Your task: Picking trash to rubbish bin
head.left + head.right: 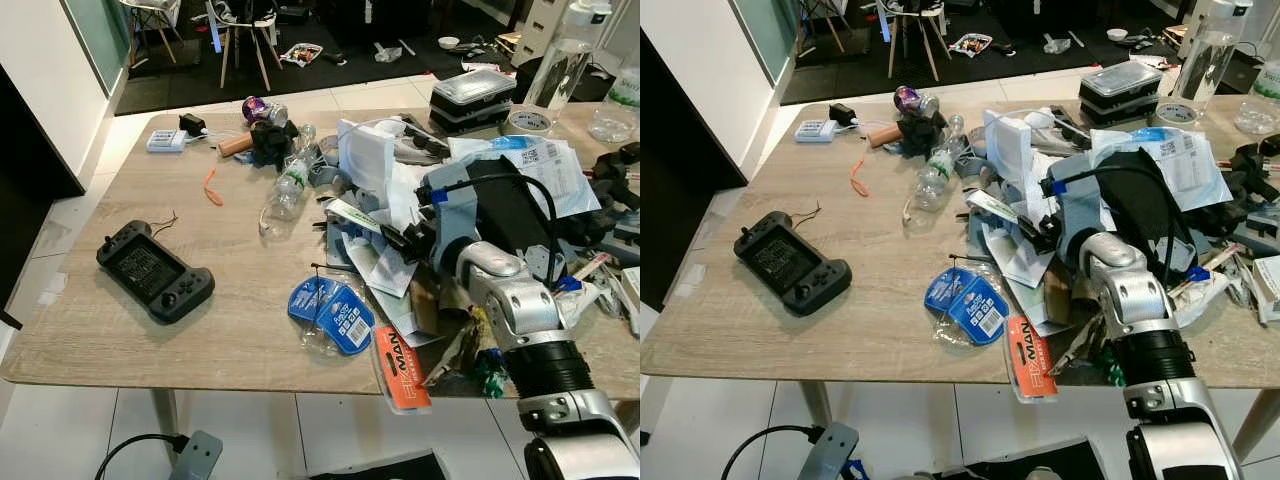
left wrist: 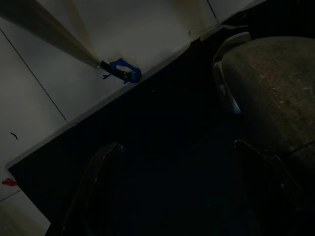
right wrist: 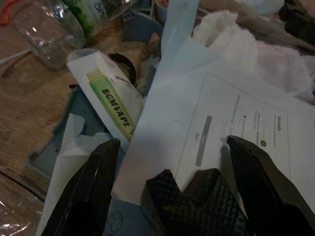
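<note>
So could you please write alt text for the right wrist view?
The right gripper is open, its two black fingers hovering over a printed white paper, with a clear plastic bottle on the wooden table beyond.

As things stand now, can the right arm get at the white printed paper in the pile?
Probably yes: the right gripper is open just above the white printed paper, though a black ridged object lies between its fingers.
</note>
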`<state>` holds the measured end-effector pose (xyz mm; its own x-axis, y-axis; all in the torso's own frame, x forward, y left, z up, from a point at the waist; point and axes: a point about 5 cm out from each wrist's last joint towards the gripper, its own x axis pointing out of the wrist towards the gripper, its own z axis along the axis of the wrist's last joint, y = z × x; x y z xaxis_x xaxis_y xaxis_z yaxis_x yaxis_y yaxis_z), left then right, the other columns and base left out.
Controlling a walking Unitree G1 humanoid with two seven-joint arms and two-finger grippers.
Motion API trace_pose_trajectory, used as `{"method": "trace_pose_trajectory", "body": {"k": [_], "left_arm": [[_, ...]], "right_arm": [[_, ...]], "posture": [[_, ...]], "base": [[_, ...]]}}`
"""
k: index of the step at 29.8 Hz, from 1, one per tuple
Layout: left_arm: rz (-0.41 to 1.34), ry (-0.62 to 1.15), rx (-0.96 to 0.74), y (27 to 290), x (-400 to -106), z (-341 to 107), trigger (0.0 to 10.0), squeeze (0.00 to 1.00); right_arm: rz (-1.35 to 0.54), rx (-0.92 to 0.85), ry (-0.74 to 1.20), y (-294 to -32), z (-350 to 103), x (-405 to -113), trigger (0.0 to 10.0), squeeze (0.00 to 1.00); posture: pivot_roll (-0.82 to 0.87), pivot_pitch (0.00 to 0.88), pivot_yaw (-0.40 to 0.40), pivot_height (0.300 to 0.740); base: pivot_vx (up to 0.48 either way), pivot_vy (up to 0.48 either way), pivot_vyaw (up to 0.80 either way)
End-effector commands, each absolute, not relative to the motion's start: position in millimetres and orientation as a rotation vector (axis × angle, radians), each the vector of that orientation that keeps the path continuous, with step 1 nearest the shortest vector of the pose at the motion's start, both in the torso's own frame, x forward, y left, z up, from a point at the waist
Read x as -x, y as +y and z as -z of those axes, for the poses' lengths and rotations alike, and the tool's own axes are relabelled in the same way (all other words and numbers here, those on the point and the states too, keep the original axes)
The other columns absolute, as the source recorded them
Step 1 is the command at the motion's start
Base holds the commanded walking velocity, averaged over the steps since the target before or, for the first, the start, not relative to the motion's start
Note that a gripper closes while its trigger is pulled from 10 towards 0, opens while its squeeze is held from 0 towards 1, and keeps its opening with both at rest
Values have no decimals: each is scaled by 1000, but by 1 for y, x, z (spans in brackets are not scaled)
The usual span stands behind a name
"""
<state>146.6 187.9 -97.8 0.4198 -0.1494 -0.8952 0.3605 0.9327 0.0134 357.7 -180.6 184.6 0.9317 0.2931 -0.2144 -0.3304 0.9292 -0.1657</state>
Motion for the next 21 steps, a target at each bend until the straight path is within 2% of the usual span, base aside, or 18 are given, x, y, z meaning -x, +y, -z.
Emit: {"method": "trace_pose_trajectory", "body": {"k": [1, 8, 9, 10, 11, 12, 18, 21], "left_arm": [[349, 1143, -199, 185, -132, 103, 10000, 0], [338, 1152, -203, 194, -132, 102, 10000, 0], [335, 1152, -204, 196, -132, 102, 10000, 0], [335, 1152, -204, 196, -132, 102, 10000, 0], [332, 1152, -205, 198, -133, 101, 10000, 0], [327, 1153, -207, 202, -134, 100, 10000, 0], [323, 1153, -206, 203, -135, 100, 10000, 0], [329, 1153, -201, 194, -134, 102, 10000, 0]], "right_arm": [[-301, 218, 219, -184, -182, -356, 10000, 0], [-290, 251, 328, -188, -172, -349, 10000, 0], [-294, 250, 336, -188, -172, -348, 9569, 0], [-294, 250, 336, -188, -172, -348, 9569, 0], [-293, 250, 341, -188, -171, -348, 3098, 0], [-290, 244, 354, -188, -170, -347, 0, 0], [-283, 226, 359, -186, -171, -347, 0, 0], [-265, 211, 320, -187, -177, -349, 0, 0]], "posture": [[-17, 112, 86, 740], [-17, 110, 85, 740], [-17, 110, 85, 740], [-17, 110, 85, 740], [-17, 110, 85, 740], [-17, 110, 85, 740], [-17, 110, 85, 740], [-17, 110, 85, 740]], "base": [[0, 0, 0], [0, 0, 0], [0, 0, 0], [0, 0, 0], [0, 0, 0], [0, 0, 0], [0, 0, 0], [0, 0, 0]]}}
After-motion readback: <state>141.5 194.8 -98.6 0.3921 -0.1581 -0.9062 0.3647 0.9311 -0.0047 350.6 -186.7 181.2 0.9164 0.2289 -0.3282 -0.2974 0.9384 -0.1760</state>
